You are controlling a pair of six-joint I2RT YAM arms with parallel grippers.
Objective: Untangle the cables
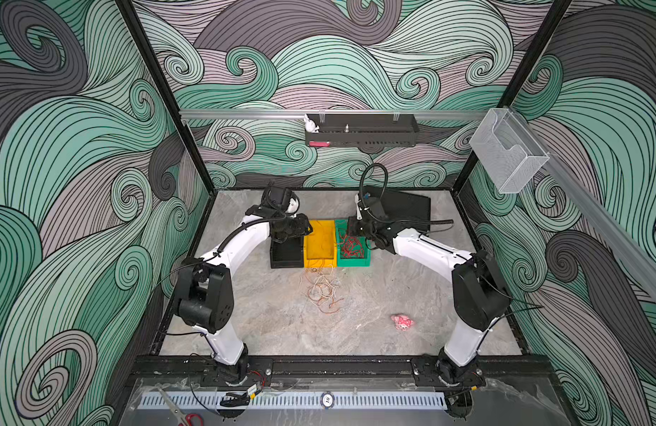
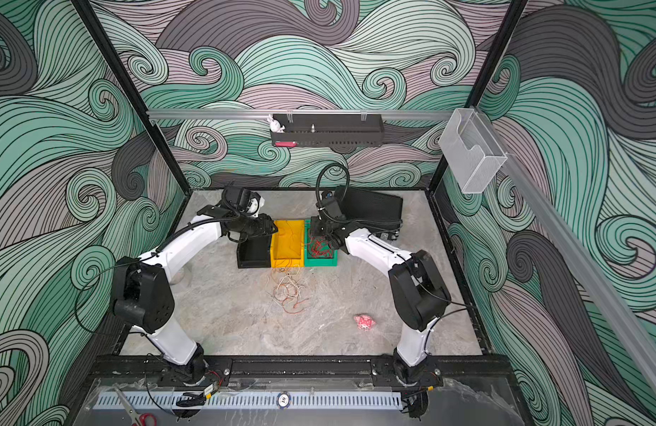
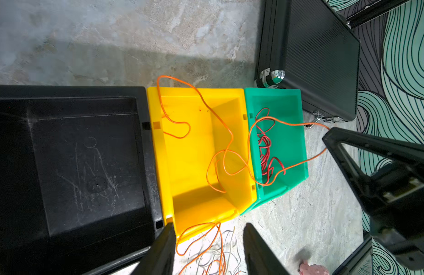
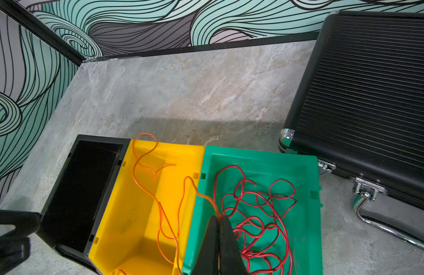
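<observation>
Cables [image 1: 323, 291], seemingly light and limp, sprawl at table [image 1: 411, 291] centre and in the green bin [image 4: 261, 152], where your right gripper [image 4: 219, 220] pinches an orange strand [image 4: 206, 198], left gripper [image 3: 209, 229] parted, empty; grasp near free ends.

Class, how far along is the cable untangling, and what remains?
Done: thin red cable lies in the green plastic bin. In hand: the right gripper pinches a thin orange cable draped across the yellow plastic bin. Remaining: the white-and-orange tangle on the grey table; the left gripper is open.
</observation>
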